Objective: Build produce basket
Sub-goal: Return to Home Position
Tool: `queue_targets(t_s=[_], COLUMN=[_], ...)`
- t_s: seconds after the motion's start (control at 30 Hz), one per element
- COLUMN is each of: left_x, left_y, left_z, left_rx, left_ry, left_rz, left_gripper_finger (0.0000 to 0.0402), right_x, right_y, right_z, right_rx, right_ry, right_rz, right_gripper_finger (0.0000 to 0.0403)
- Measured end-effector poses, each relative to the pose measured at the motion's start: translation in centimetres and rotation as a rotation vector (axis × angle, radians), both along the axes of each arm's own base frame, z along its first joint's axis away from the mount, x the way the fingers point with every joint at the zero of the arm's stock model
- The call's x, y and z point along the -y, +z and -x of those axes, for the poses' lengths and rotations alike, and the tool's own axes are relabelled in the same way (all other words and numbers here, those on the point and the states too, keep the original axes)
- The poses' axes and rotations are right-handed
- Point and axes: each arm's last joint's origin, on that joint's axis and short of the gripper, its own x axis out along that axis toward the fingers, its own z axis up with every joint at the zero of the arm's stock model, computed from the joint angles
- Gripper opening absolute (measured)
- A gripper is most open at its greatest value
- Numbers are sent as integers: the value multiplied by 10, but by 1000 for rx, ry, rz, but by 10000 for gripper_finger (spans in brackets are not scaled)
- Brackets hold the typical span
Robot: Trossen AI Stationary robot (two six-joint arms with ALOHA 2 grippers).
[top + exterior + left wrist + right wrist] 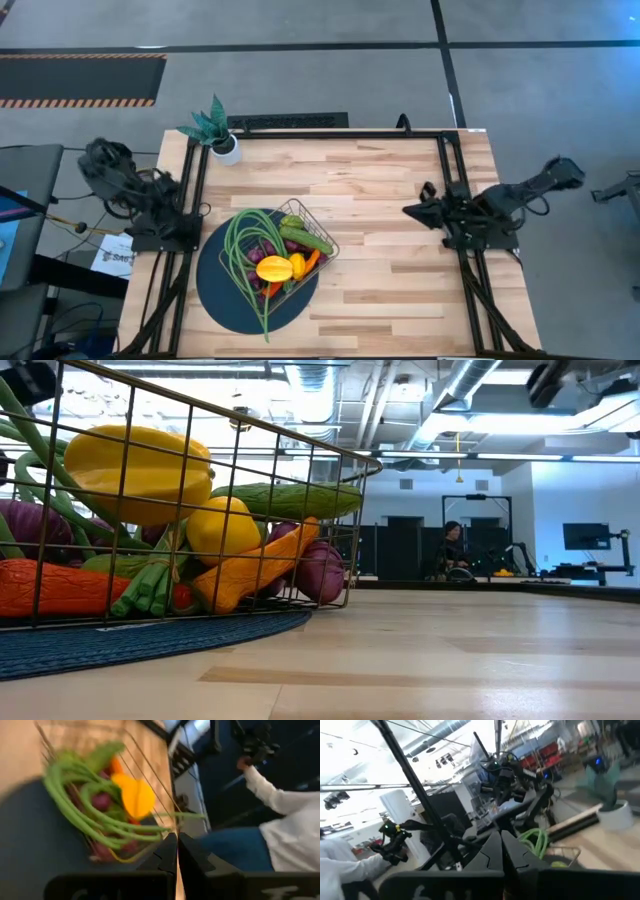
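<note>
I judge the filling done: all the produce (275, 266) I can see lies heaped in the basket (320, 224), which stands on the dark round mat (225, 300) on the left half of the worktop (400, 290). The long green beans (236, 252) loop over its rim onto the mat. The left pincer (177, 840) is closed together and holds nothing, its arm folded at the worktop's left edge near the basket. The right pincer (501, 837), likewise together and empty, sits at the right edge, well apart. What remains, I reckon, is only settling both arms at rest.
</note>
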Motion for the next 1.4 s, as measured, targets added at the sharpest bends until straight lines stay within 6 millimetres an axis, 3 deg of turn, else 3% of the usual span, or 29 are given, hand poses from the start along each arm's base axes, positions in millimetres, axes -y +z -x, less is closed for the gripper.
queue_targets(t_s=[0.27,0.43,0.53,0.8,1.17,1.4], left_x=[24,31,35,42,26,14], left_y=[-22,-60,-77,-104,-65,-42], left_z=[-20,-28,-33,-48,-41,-29], left_rx=[107,128,227,271,507,557], left_ry=[-85,-46,-23,117,254,281], left_rz=[45,69,113,-35,-278,-404], left_gripper_finger=[0,0,0,0,0,0], right_x=[7,7,7,25,83,102], right_y=[-2,-2,-2,-4,-3,3], right_z=[-22,-25,-25,-32,-26,-17], right_rx=[23,42,45,33,26,69], right_ry=[121,149,151,153,129,143], right_rz=[-25,23,53,106,90,123], right_gripper_finger=[1,1,1,0,0,0])
